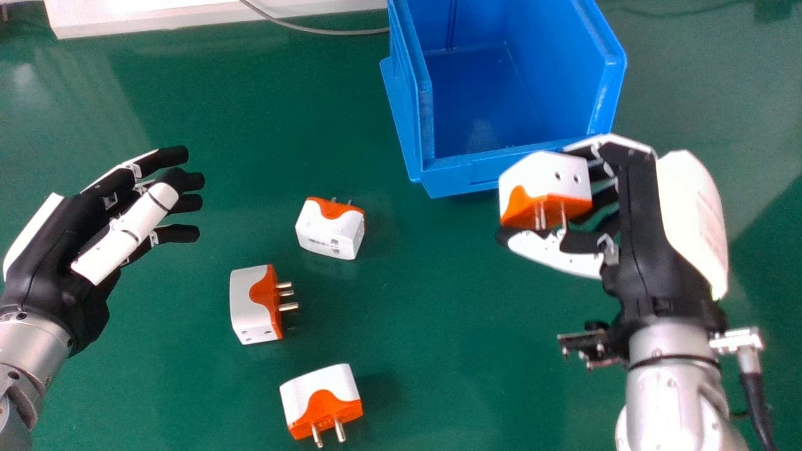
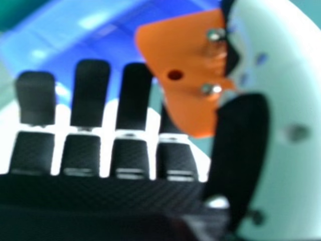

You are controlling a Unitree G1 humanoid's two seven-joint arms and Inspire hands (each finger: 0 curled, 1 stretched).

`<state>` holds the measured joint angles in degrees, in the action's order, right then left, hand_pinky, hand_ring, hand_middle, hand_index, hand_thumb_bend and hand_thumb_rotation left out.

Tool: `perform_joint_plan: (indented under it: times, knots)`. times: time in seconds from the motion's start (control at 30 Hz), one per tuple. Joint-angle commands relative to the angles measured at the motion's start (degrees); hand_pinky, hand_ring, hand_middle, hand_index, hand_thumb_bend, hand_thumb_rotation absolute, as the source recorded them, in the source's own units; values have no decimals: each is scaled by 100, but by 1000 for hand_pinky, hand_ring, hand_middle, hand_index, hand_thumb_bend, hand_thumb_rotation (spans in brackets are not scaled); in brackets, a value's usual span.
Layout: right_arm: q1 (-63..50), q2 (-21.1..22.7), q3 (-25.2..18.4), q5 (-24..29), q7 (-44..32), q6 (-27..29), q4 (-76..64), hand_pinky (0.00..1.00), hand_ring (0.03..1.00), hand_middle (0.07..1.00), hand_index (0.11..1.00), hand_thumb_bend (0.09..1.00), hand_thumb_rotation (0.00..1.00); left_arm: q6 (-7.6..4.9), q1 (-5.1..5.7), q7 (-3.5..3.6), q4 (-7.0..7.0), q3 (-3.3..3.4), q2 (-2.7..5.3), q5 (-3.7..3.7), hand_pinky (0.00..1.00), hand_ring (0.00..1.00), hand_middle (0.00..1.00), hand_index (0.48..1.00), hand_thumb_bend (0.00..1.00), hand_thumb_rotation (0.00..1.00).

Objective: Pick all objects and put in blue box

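- Boxing seems underway: one plug adapter [image 1: 542,168] is pinched by right hand [image 1: 639,213], near blue box [image 1: 454,179].
- Box's lip must be cleared, then grip released.
- Three adapters [image 1: 331,230] (and relaxed left hand [image 1: 59,235]) are seen left of box.

A green table [image 1: 426,351] holds a blue box [image 1: 448,178], a grey cable [image 1: 326,31] at its left, and three separate white-and-orange plugs: the far plug [image 1: 326,233], middle plug [image 1: 250,300] and near plug [image 1: 319,398].
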<state>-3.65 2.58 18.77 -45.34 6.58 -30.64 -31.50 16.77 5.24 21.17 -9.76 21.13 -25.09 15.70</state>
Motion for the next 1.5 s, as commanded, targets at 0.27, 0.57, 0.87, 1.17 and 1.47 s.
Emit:
perform_joint_plan:
  times: [0.27,0.57,0.87,1.17,1.47]
  knots:
    - [1484,197,-395,53,-61,441,788,298,415,512,557,486,0,-171,-43,34,-33,1,-26,11,679,779,780,818,524,512]
    - [2675,466,-583,178,-16,759,2136,299,418,508,559,486,0,-229,71,51,-94,11,-13,29,680,777,779,817,525,505]
    - [4011,698,-672,334,63,864,3823,317,425,512,537,490,0,-161,189,14,-294,8,9,53,681,775,778,818,528,503]
    - [5356,886,-598,529,188,946,5881,326,421,524,539,490,0,-113,271,-8,-439,24,8,73,683,774,776,816,536,507]
    - [6412,834,-422,632,235,816,7627,348,427,510,546,492,0,-65,342,-38,-580,33,2,55,684,774,776,816,544,513]
